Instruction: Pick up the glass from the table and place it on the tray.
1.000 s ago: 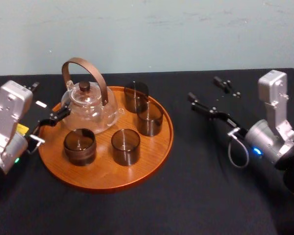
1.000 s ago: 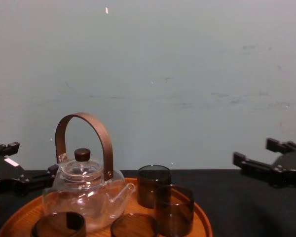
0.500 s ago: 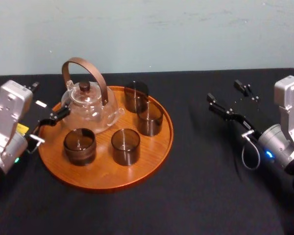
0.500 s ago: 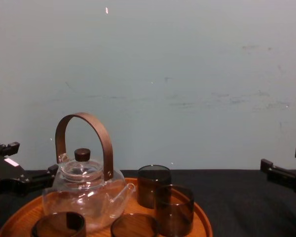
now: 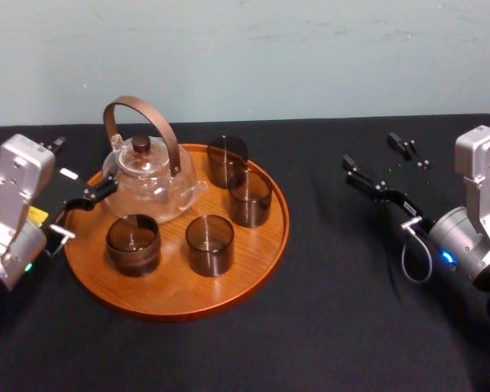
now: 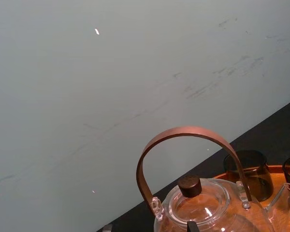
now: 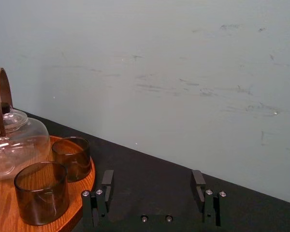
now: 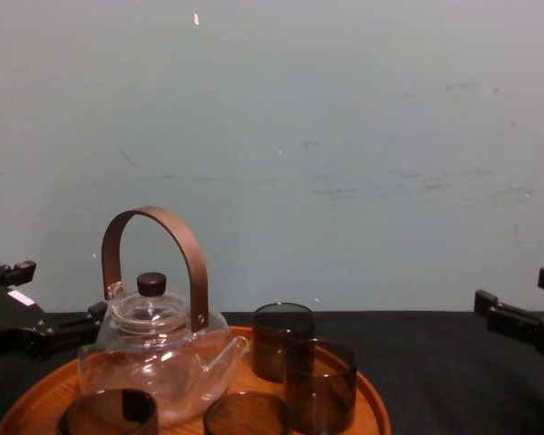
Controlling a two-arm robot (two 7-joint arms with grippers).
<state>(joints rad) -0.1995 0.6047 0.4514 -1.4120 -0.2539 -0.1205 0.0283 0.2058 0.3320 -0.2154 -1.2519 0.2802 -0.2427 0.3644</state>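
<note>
In the lower left of the head view, the round tray (image 5: 180, 304) sits on the black table (image 5: 327, 327). Four dark glasses (image 5: 210, 243) and a clear teapot (image 5: 151, 175) stand on it. The left gripper (image 5: 80, 170), by the tray's left edge, is wide open and empty. Far to the right, the right gripper (image 5: 371, 152) is wide open and empty too.

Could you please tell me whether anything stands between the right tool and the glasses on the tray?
Nothing visible does. Only the black table lies between the open right tool and the rim of the tray, and the nearest glass stands just inside it. The left tool is parked by the tray's left edge.
</note>
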